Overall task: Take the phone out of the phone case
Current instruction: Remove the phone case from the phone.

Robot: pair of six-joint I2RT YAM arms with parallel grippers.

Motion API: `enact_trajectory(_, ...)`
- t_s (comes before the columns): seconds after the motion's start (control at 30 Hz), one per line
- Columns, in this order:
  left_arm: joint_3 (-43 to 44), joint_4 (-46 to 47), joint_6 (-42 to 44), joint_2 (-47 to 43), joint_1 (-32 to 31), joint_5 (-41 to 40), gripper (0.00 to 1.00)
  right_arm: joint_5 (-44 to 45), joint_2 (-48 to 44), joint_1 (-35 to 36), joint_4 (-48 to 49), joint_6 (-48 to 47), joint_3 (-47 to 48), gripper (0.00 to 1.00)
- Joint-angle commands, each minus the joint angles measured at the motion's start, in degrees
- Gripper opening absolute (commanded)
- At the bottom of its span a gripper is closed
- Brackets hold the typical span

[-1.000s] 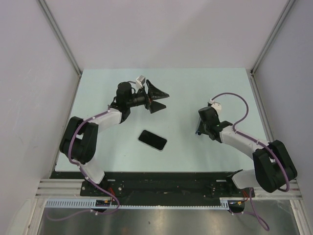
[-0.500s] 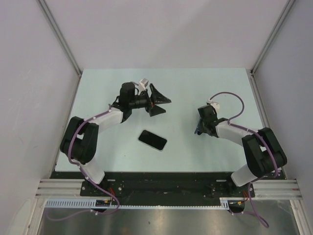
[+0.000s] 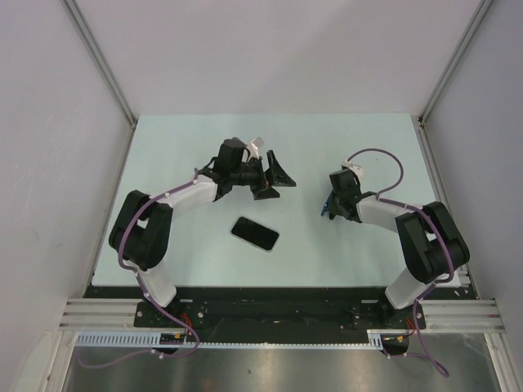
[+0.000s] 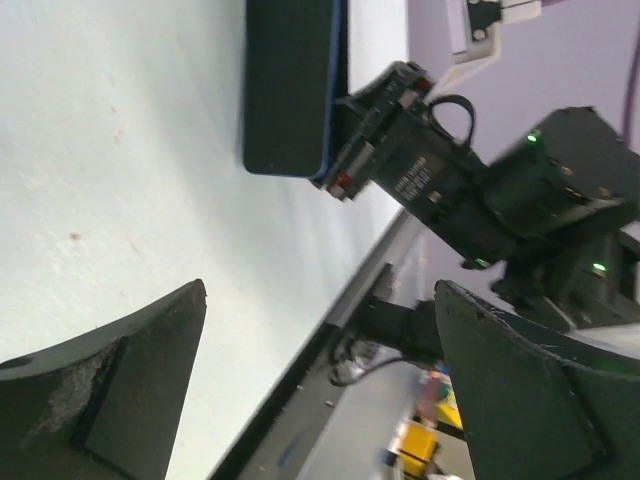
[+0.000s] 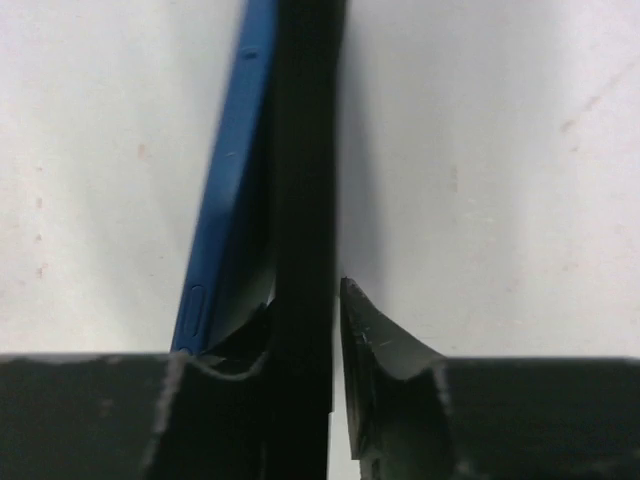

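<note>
Phone (image 3: 255, 233), black and glossy, lies flat on the table (image 3: 188, 261) between the arms, nearer the left one. Left gripper (image 3: 276, 176) hovers beyond it, jaws spread wide, empty. Phone case (image 5: 235, 210), black, with a blue-edged phone in it, stands on edge between the right gripper's (image 3: 330, 208) fingertips (image 5: 375, 335); a thin gap shows beside one fingertip, so actual grip cannot be told. Case's lower end is hidden.

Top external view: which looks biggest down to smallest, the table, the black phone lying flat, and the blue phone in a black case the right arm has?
1. Table, by far the largest.
2. Black phone, lying flat and fully seen.
3. Blue phone in a black case at the right gripper; only a sliver shows, held edge-on and partly hidden, so its smaller look is unsure.
</note>
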Motion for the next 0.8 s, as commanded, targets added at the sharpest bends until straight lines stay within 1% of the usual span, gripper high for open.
enact_trajectory(0.0, 7.11, -10.59, 12.31, 2.44, -3.86, -9.38, 1.0, -1.85, 4.17, -0.51, -0.3, -1.26, 0.03, 0.0)
enact_trajectory(0.1, 9.93, -14.72, 17.14, 4.38, -7.81, -15.53, 1.0, -4.92, 4.26, -0.42, -0.12, -2.05, 0.12, 0.0)
enact_trajectory(0.2, 11.86, -16.57, 18.91, 5.44, -9.67, -17.48, 1.0, -7.92, 5.4, -0.68, -1.79, -2.05, 1.52, 0.0)
enact_trajectory(0.27, 12.13, -16.84, 19.7, 5.62, -10.02, -17.57, 1.0, -7.49, 6.28, -0.77, -4.85, -1.61, 3.46, 0.0)
enact_trajectory(0.3, 12.22, -17.19, 20.05, 5.44, -10.03, -18.35, 1.0, -6.09, 6.55, -0.77, -5.91, -1.09, 4.25, 0.14)
enact_trajectory(0.33, 12.22, -17.71, 20.4, 5.27, -9.94, -18.53, 1.0, -5.04, 6.9, -0.77, -6.62, -0.91, 4.86, 0.24)
enact_trajectory(0.4, 11.78, -17.89, 21.11, 5.0, -9.94, -18.97, 1.0, -2.48, 7.95, -0.95, -8.64, -0.82, 7.06, 0.38)
enact_trajectory(0.53, 10.2, -19.21, 22.07, 5.18, -10.2, -21.43, 1.0, -2.04, 11.2, -1.39, -12.77, -2.14, 12.15, 0.38)
enact_trajectory(0.63, 8.88, -18.69, 21.46, 5.27, -10.2, -20.91, 1.0, -1.16, 12.52, -1.74, -14.27, -2.31, 15.15, 0.4)
enact_trajectory(0.67, 8.62, -18.51, 21.37, 5.27, -10.38, -20.82, 1.0, -1.16, 12.61, -2.0, -14.27, -2.32, 15.67, 0.44)
enact_trajectory(0.7, 8.61, -18.42, 21.37, 5.27, -10.38, -20.64, 1.0, -1.25, 12.79, -2.52, -14.27, -2.32, 16.55, 0.46)
enact_trajectory(0.77, 8.7, -18.51, 21.46, 4.92, -10.38, -20.64, 1.0, -1.6, 13.05, -3.05, -13.75, -2.4, 17.34, 0.46)
